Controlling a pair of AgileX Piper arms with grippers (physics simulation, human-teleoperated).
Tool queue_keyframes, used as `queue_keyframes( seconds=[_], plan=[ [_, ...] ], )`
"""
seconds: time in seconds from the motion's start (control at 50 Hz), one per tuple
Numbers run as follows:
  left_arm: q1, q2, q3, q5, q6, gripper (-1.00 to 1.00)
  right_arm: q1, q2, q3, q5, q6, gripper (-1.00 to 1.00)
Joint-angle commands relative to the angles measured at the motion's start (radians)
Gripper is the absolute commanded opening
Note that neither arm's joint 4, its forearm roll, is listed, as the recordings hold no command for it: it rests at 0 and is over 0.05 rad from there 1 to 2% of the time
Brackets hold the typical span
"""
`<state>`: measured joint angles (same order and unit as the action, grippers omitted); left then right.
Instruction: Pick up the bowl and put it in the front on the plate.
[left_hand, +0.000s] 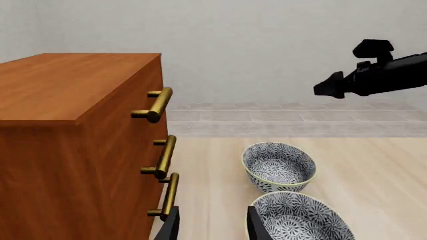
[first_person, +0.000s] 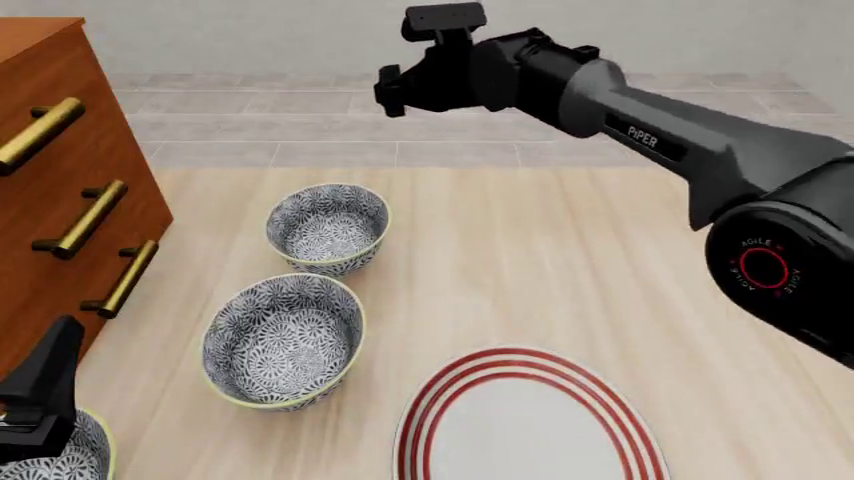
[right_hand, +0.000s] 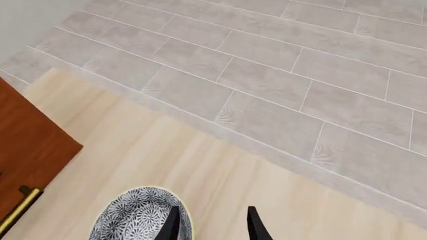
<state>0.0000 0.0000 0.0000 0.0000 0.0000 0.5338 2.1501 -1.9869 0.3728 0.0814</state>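
Looks like we're on the approach: right gripper (first_person: 387, 90), jaws spread and empty, hangs above the far bowl (first_person: 328, 227). Next we drop onto its rim. Plate (first_person: 534, 425) sits near-right.

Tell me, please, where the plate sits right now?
In the front view, the plate lies at the near table edge, right of the middle bowl, untouched.
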Motion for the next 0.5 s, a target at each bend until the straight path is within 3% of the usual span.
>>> queue_keyframes(
  seconds=[0.02, 0.28, 0.32, 0.5],
  plan=[
    [0.000, 0.000, 0.000, 0.000, 0.000, 1.00, 0.005, 0.140, -0.210, 0.123, 0.001, 1.00],
    [0.000, 0.000, 0.000, 0.000, 0.000, 1.00, 0.036, 0.190, -0.257, 0.194, 0.020, 1.00],
    [0.000, 0.000, 0.000, 0.000, 0.000, 1.00, 0.046, 0.209, -0.272, 0.222, 0.044, 1.00],
    [0.000, 0.000, 0.000, 0.000, 0.000, 1.00, 0.064, 0.183, -0.200, 0.205, 0.034, 1.00]
  ],
)
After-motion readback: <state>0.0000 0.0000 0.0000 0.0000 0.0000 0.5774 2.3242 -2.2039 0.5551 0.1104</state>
